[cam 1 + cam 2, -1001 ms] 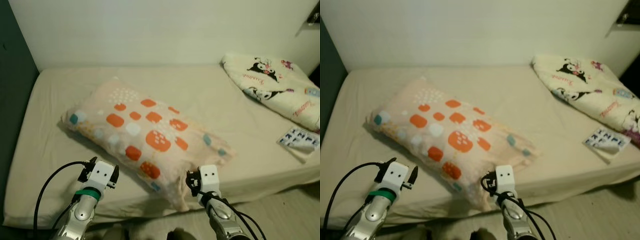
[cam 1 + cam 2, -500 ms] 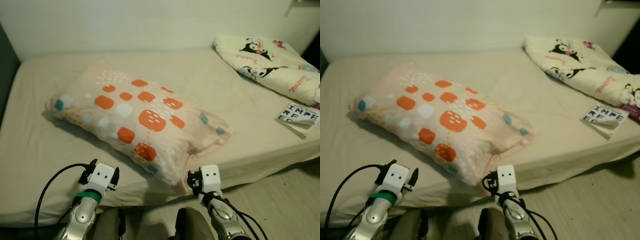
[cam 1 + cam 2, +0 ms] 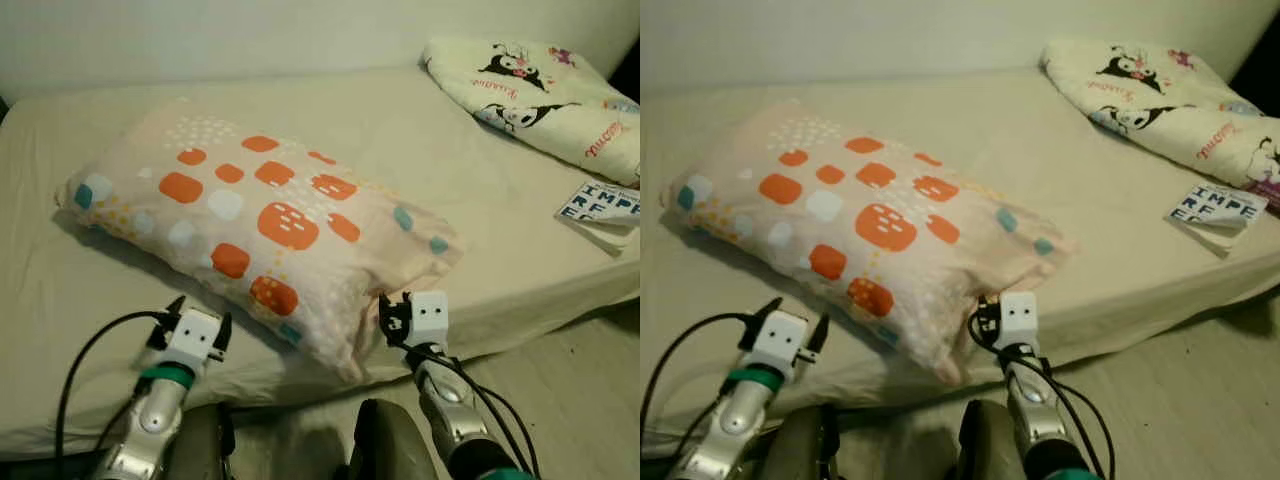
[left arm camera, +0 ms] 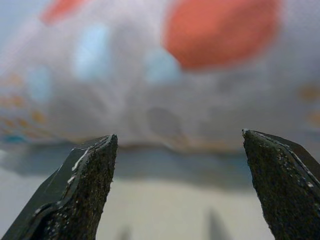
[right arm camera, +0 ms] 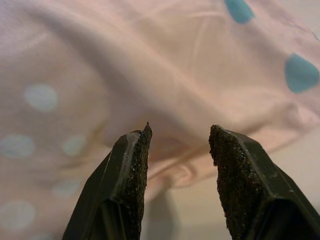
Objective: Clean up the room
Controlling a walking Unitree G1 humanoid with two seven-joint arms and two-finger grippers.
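Pillow (image 3: 262, 225) near the bed's (image 3: 480, 200) front edge looks soft and light, so my right gripper (image 5: 179, 150), fingers apart, goes for its near corner, left gripper (image 4: 178, 165) wide open alongside.

1 pillow (image 3: 262, 225), 1 blanket (image 3: 540, 90), 1 printed paper (image 3: 603, 205), 1 bed (image 3: 470, 180)

Low bed (image 3: 480, 190) with beige sheet, set against a pale wall (image 3: 200, 40). Light wood-look floor (image 3: 580, 380) at right. Dim light.
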